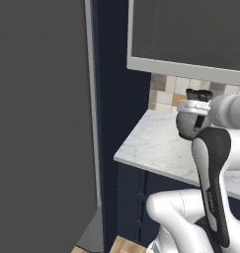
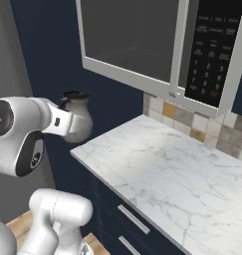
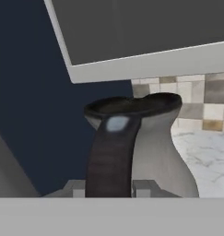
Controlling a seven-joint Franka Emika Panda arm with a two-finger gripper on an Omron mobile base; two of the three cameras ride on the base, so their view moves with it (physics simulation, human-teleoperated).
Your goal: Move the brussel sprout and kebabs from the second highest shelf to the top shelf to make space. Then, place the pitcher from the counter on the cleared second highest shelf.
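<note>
Pitcher (image 3: 150, 152) is up off the counter (image 2: 157, 164), pinched by the gripper (image 3: 109, 186) w/ its fingers pressed onto the curved dark handle, which you see running up the middle of the hand view to the flared rim. In the left base view you find the pitcher (image 1: 189, 123) at the end of the arm, hanging over the marbled top's far part, near the tiled backsplash (image 1: 166, 91), rim up and roughly upright. In the right base view it (image 2: 76, 122) sits just left of the counter's left edge, in front of the navy panel (image 2: 48, 55), clear of the worktop w/ a gap below it. You can see the fingers themselves in the right base view, at the pitcher's side. Microwave (image 2: 157, 45) hangs above the counter, its pale lower frame just above the jug's rim in the hand view, not touching. On the left of the left base view you get the big grey door (image 1: 42, 113), w/ a thin pale edge strip, well apart from the jug. Navy drawer fronts w/ silver bar handles (image 2: 132, 219) sit under the worktop, near side
</note>
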